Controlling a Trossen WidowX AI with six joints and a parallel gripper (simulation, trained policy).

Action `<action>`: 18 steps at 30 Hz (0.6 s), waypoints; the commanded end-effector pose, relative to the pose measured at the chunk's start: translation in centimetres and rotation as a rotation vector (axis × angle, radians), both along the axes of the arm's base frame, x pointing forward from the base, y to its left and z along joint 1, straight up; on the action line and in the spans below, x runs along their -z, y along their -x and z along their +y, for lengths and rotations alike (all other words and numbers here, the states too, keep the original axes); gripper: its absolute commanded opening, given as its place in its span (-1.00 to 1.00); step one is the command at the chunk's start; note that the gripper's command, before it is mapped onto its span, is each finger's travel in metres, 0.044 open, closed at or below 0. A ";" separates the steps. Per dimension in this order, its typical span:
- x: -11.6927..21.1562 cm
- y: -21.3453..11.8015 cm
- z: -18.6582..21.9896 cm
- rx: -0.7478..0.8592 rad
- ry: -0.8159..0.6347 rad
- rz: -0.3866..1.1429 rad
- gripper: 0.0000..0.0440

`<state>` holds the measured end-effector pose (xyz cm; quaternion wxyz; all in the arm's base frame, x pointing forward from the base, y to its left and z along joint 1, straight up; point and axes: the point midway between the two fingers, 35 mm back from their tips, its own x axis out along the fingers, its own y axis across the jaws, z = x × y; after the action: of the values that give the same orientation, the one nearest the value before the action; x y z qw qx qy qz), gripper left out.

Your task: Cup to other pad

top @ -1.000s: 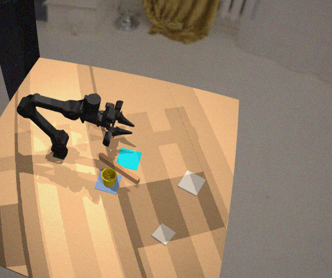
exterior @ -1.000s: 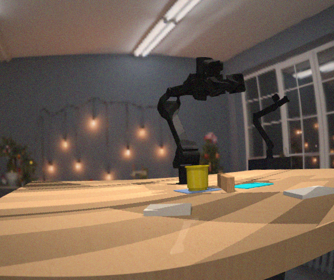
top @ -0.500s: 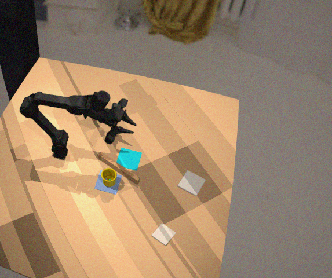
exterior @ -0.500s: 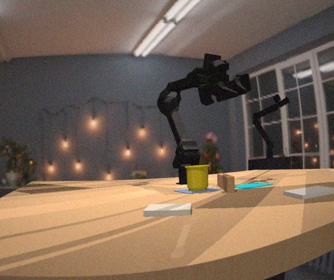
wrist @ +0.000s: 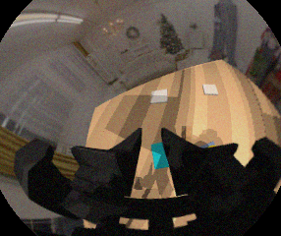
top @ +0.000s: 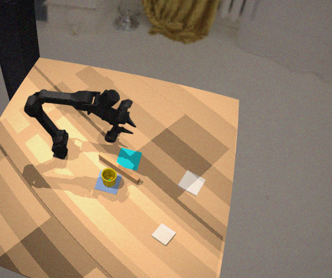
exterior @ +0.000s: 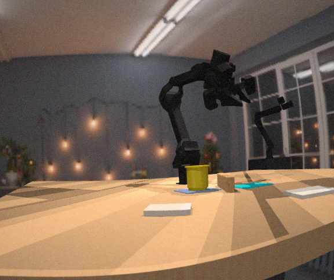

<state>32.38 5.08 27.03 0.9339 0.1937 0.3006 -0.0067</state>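
One yellow cup (top: 109,183) (exterior: 197,178) (wrist: 212,144), on the blue pad (top: 99,185) (exterior: 185,191) (wrist: 205,146). It stood upright with its base resting on the pad, which kept the coloured marbles (top: 109,178) settled inside. Its mouth faced up and its long axis ran vertical; no handle showed to give it a sideways heading.

One cyan pad (top: 128,159) (exterior: 253,185) (wrist: 159,155), beyond and to the right of the cup, as seen from above. No cup stood on it.

One wooden bar (top: 119,168) (exterior: 225,182), lying between the pads, its length running from far left to near right. It probably served as a barrier, calling for a lift over it.

Two white tiles, lying flat: the first tile (top: 191,182) (exterior: 311,191) (wrist: 159,96) at right, the second tile (top: 163,234) (exterior: 167,209) (wrist: 210,89) nearer. Their purpose was unclear.

One black gripper (top: 134,130) (exterior: 245,104) (wrist: 151,131), raised on the far side, well apart from the cup. Its fingers were partly open, under halfway, with nothing held. They pointed right, away from the cup; any grasp would have required turning back and lowering.
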 end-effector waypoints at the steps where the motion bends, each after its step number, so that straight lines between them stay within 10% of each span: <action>1: 0.9 -0.1 0.2 0.012 0.000 0.080 -0.44; 18: 3.5 0.9 0.1 0.018 0.053 0.354 -0.43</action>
<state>31.56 5.33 24.22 0.8831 0.1760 0.4325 -0.0454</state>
